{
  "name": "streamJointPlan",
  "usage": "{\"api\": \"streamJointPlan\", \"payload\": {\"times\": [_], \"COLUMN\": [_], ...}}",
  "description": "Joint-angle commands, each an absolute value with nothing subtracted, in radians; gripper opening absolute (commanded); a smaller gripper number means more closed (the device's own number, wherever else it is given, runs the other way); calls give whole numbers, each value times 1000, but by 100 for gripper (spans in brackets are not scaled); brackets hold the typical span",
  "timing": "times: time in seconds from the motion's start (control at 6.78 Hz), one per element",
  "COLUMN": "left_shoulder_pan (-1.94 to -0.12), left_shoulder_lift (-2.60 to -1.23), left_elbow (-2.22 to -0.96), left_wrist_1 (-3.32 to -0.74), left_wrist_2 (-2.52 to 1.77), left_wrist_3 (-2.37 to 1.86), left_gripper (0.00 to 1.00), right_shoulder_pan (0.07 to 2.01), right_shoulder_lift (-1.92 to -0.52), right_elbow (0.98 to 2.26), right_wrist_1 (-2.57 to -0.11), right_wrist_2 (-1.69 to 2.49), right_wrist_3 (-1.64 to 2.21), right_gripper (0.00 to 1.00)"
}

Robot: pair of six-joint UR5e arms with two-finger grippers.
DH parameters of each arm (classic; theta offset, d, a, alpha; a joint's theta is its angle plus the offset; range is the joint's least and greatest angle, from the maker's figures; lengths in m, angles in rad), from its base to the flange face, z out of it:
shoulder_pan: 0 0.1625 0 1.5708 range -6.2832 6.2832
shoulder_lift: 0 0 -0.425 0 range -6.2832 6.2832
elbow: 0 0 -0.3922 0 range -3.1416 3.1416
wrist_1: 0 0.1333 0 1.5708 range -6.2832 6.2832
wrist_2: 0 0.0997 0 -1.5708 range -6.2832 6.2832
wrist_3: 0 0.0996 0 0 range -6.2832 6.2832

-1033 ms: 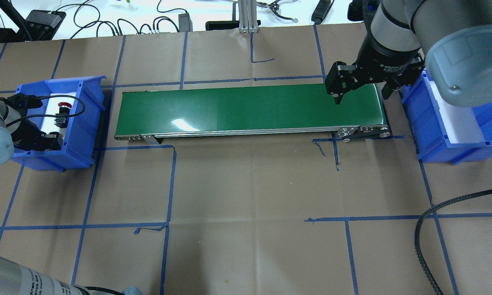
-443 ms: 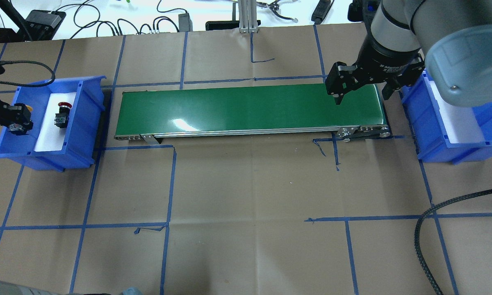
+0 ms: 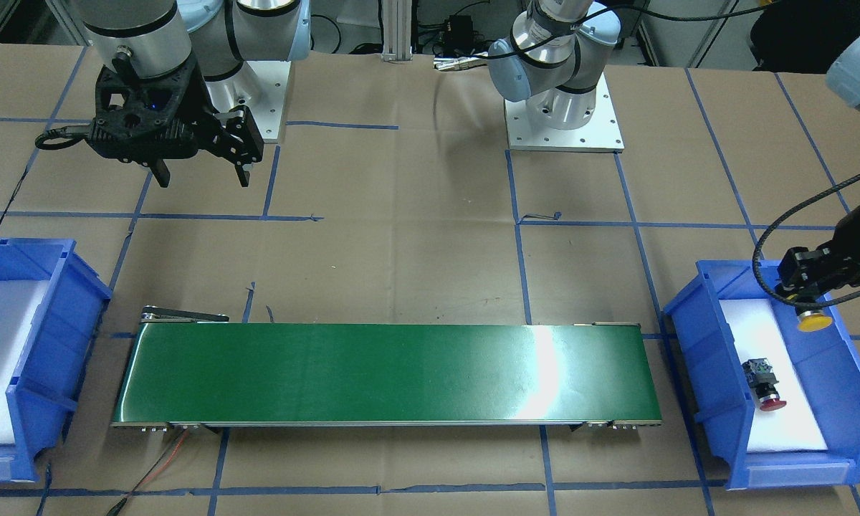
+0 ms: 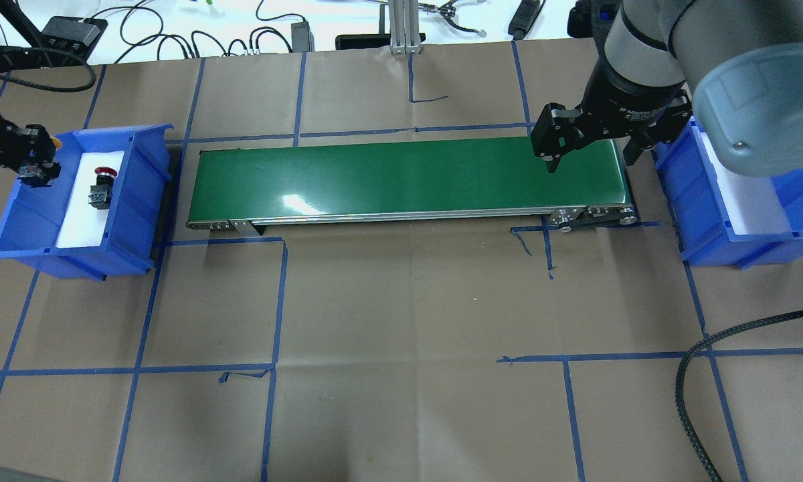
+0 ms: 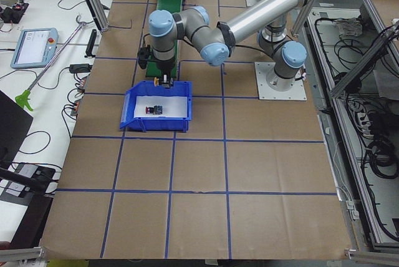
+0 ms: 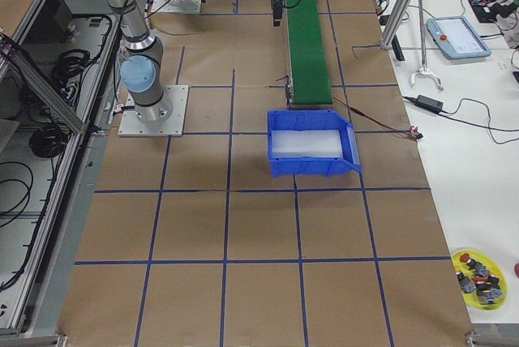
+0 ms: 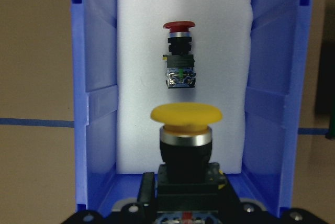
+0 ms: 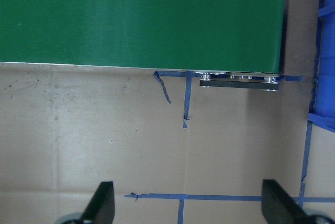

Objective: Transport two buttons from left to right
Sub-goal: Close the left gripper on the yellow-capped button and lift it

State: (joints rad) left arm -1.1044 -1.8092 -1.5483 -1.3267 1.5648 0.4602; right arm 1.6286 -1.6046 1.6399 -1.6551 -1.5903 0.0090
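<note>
Two buttons, both off the left end of the green conveyor belt [image 4: 401,175].

- Left bin [image 4: 140,201]: just beside the belt's left end.
- Red button [image 7: 179,51]: on its side on the white foam in that bin, untouched.
- Yellow button [image 7: 186,122]: black body clamped in the left gripper [image 4: 35,167] jaws, cap sticking out free. Held above the bin, midway between its side walls.
- Key relation: the belt lies to the right of the held button, across about half the bin. The left arm is the nearer one.
- Right gripper [image 3: 203,175]: jaws wide apart, nothing in them, hovering at the belt's right end.
- Right bin [image 4: 709,251]: just off that end.

Judgement: first carry under way; next is a rightward swing to the belt.
</note>
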Motion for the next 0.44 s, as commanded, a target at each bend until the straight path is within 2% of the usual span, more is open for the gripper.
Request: {"api": "streamJointPlan", "payload": {"times": [0.0,0.3], "left_shoulder_pan": [-1301,-1454], "left_shoulder_lift": [-1813,-1868], "left_elbow": [-1555,-1578], "left_wrist_1": [-1335,-1313], "left_wrist_2": [1566,1565], "left_wrist_3": [277,153], "left_gripper": [10,10], "right_shoulder_pan": [1628,1629], "right_shoulder_lift": [-1605,-1605], "right_elbow": [1649,1649], "right_wrist_1": [-1657,-1654], "right_wrist_2": [-1588,-1591], "right_wrist_3": [5,5], "right_gripper": [100,100]}}
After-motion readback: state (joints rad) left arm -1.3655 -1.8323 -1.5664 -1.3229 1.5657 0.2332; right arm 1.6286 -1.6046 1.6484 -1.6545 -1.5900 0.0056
